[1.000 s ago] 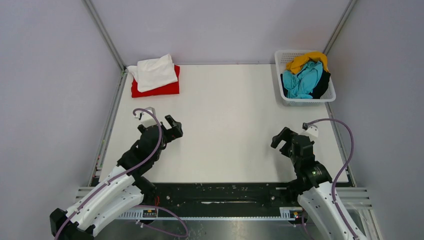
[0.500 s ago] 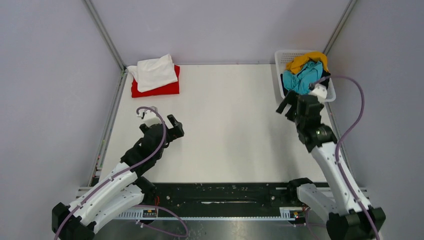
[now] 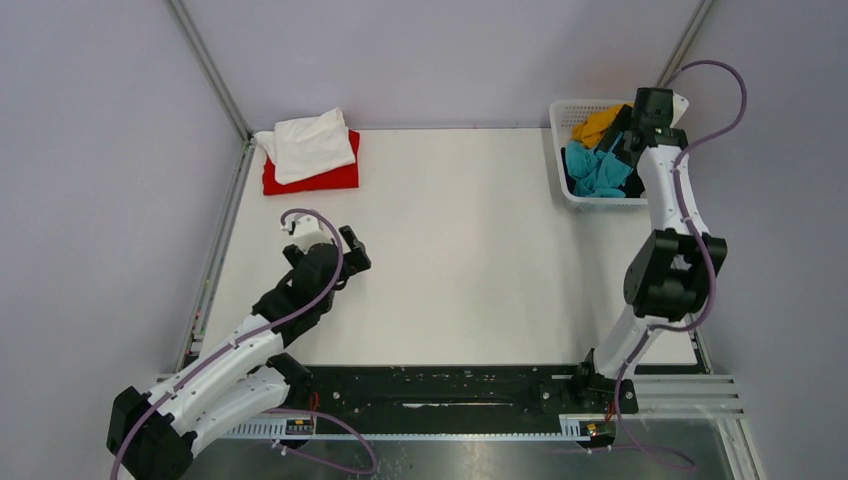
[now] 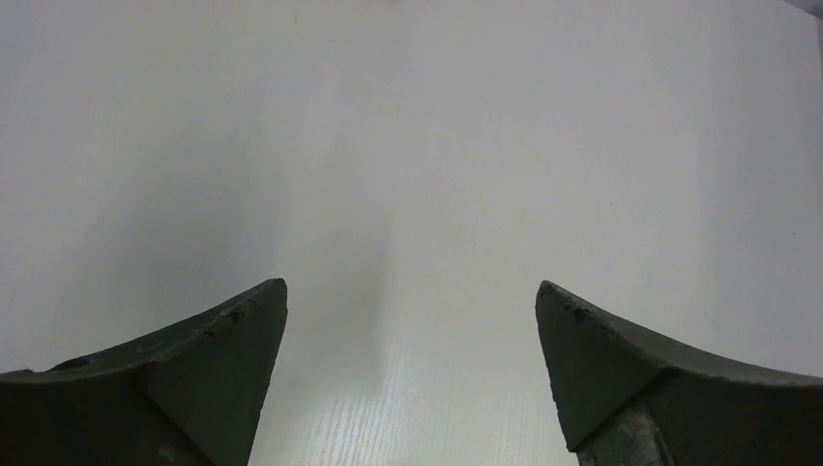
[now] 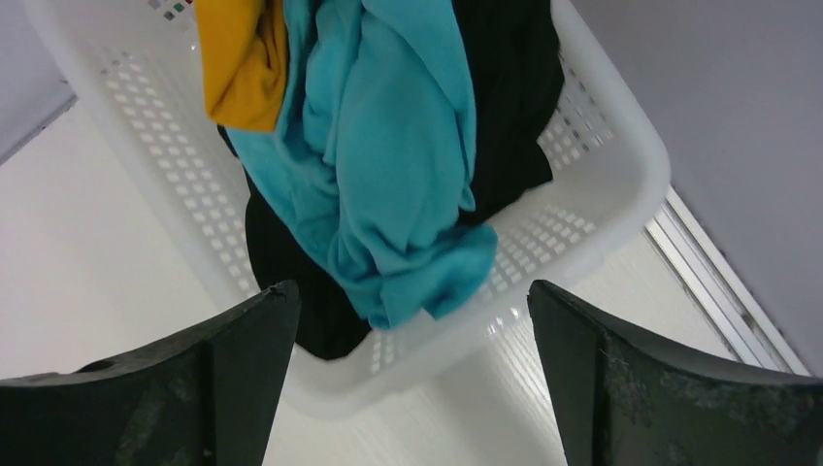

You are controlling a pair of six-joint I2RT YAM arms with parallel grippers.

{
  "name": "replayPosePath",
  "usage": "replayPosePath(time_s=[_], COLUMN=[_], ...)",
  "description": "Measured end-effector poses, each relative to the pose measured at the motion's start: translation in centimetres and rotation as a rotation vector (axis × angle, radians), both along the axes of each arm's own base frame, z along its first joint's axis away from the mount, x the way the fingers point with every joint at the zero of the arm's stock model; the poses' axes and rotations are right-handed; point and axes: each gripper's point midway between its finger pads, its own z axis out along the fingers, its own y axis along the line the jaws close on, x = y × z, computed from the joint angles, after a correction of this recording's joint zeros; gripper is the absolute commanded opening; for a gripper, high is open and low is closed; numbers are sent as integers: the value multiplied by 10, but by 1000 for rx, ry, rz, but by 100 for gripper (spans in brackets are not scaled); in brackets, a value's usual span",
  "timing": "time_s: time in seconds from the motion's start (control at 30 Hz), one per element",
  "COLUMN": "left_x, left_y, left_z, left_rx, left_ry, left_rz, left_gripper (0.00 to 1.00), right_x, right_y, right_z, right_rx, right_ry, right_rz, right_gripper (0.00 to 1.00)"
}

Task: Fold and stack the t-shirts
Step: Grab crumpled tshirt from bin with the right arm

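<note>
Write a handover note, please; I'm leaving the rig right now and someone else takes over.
Left gripper: open, empty, above the table.
Right gripper: open, empty, hovers over the white basket at the far right corner.
White tee lies on the red tee at the far left corner; turquoise tee, mustard tee and black tee are bunched in the basket.
Done: two tees stacked. Left: take out, fold and stack the other three.

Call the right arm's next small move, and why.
Probably lower the right gripper onto the turquoise tee and close. Its jaws stand open above the basket, holding nothing, and the turquoise tee lies on top of the black tee, beside the mustard tee.
</note>
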Motion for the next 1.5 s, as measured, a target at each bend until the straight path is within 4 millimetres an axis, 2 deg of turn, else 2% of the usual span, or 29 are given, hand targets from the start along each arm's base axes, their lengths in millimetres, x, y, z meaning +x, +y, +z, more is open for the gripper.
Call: replayPosePath(time_s=[0.1, 0.23, 0.37, 0.47, 0.6, 0.67, 0.77, 0.93, 1.07, 1.17, 1.23, 1.37, 1.5], left_x=[2, 5, 6, 6, 6, 6, 6, 5, 3, 2, 1, -1, -4], left_y=[0, 0, 1, 1, 2, 2, 3, 4, 5, 7, 7, 8, 8], left_z=[-5, -7, -8, -8, -8, -8, -8, -6, 0, 4, 8, 15, 20], left_rx=[19, 35, 42, 43, 45, 46, 48, 45, 33, 20, 12, -11, -32], left_ry=[16, 29, 32, 30, 29, 30, 31, 25, 10, -3, -13, -34, -47], left_rz=[4, 13, 20, 24, 26, 27, 30, 33, 34, 35, 36, 36, 33], left_gripper=[99, 99, 99, 99, 99, 99, 99, 99, 99, 99, 99, 99, 99], right_x=[26, 49, 51, 48, 49, 53, 60, 69, 69, 65, 58, 29, -18], right_y=[-6, -10, -10, -6, -4, -5, -9, -13, -10, -8, -4, 8, 30], right_z=[-16, -40, -71, -90, -106, -109, -107, -102, -93, -75, -46, 51, 175], right_rx=[3, 5, 18, 41, 56, 56, 44, 29, 42, 43, 45, 29, 18], right_ry=[49, 120, 205, 255, 290, 294, 288, 272, 264, 240, 190, -14, -329], right_rz=[21, 40, 48, 62, 69, 70, 67, 77, 93, 100, 111, 130, 181], right_gripper=[87, 76, 50, 48, 45, 43, 32, 2, 0, 0, 0, 0, 0])
